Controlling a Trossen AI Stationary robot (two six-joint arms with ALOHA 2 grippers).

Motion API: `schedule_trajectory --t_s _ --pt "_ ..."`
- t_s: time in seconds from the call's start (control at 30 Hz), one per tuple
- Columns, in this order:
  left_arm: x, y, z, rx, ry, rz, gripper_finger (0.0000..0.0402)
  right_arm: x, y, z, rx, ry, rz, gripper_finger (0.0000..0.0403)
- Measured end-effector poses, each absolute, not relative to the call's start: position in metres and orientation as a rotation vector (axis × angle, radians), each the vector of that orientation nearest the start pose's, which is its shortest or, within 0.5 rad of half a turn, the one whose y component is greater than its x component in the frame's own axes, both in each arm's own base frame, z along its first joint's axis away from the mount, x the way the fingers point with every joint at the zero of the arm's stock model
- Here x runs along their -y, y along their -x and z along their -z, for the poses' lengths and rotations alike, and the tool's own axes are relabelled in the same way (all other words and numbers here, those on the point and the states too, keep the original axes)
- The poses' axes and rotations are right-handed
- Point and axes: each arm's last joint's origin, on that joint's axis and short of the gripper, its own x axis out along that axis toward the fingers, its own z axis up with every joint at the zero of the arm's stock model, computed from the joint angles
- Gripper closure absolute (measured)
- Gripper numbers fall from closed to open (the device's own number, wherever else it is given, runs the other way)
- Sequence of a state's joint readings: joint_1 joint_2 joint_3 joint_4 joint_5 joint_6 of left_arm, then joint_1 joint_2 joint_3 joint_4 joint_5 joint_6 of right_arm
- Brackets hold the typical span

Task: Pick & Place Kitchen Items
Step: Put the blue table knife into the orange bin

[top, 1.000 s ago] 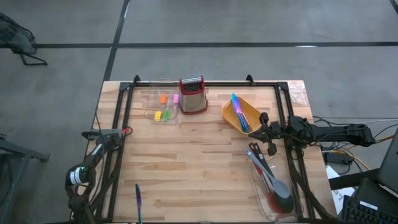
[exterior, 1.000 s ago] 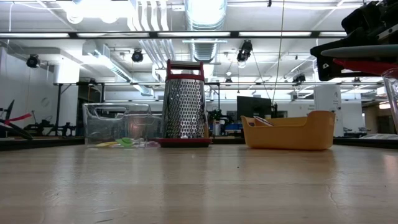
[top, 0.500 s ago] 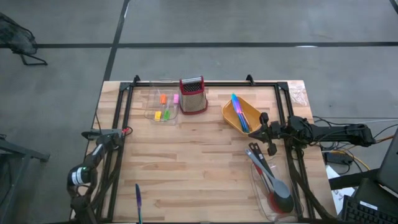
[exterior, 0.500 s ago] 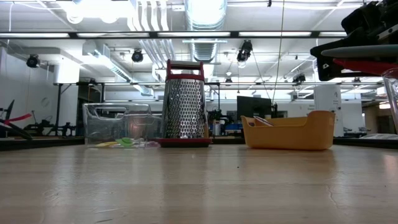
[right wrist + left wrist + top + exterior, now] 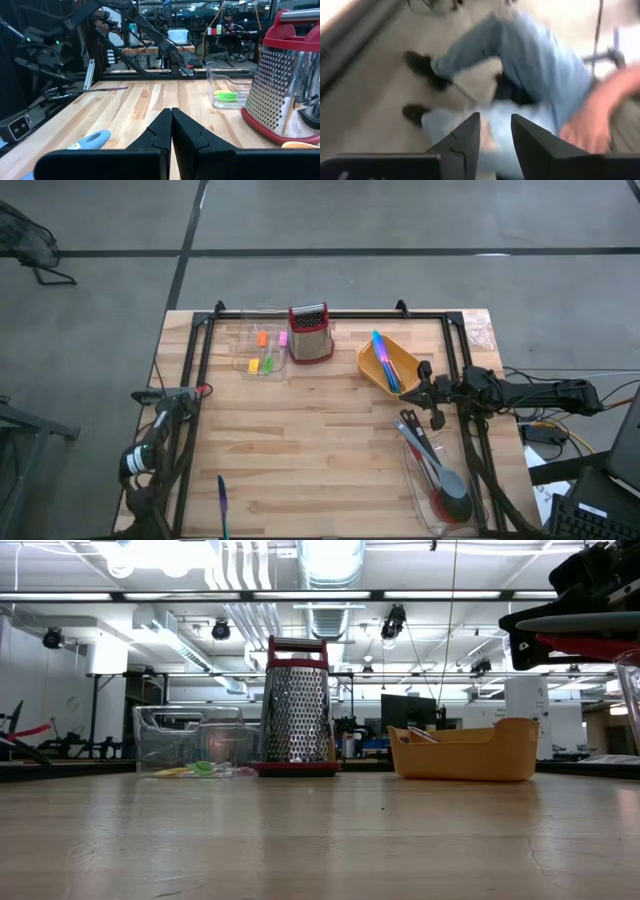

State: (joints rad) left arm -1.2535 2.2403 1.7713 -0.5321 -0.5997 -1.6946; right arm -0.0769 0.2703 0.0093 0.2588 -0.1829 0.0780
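A slim blue utensil point(image 5: 222, 503) lies flat on the table by the near edge. More blue and purple utensils point(image 5: 384, 358) lie in the orange tray point(image 5: 372, 376). Small orange, pink, yellow and green pieces point(image 5: 266, 352) sit in a clear bin point(image 5: 150, 745) at the far left. Long black and grey spoons point(image 5: 432, 465) lie in a clear bin point(image 5: 412, 492) at the near right. My left gripper point(image 5: 495, 135) is open and empty, off the table's near left corner, facing the floor. My right gripper point(image 5: 171, 122) is shut and empty, level, at the right edge point(image 5: 428, 392).
A red-topped steel grater point(image 5: 310, 333) stands upright at the far middle. A black frame point(image 5: 196, 380) runs along the table's sides. In the left wrist view a person's legs in jeans point(image 5: 530, 60) and a hand point(image 5: 585, 127) show beyond the table.
My left arm's wrist, at the near left corner, has shifted a little toward the table. The right arm and all items have kept still.
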Motion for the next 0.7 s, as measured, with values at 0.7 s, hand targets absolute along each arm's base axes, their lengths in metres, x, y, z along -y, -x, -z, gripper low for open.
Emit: schedule_trajectory --t_s 0.7 --pt "0.395 -0.226 -0.199 -1.665 0.625 -0.213 0.0257 0.003 -0.114 -0.168 -0.007 -0.078 -0.106 0.0394"
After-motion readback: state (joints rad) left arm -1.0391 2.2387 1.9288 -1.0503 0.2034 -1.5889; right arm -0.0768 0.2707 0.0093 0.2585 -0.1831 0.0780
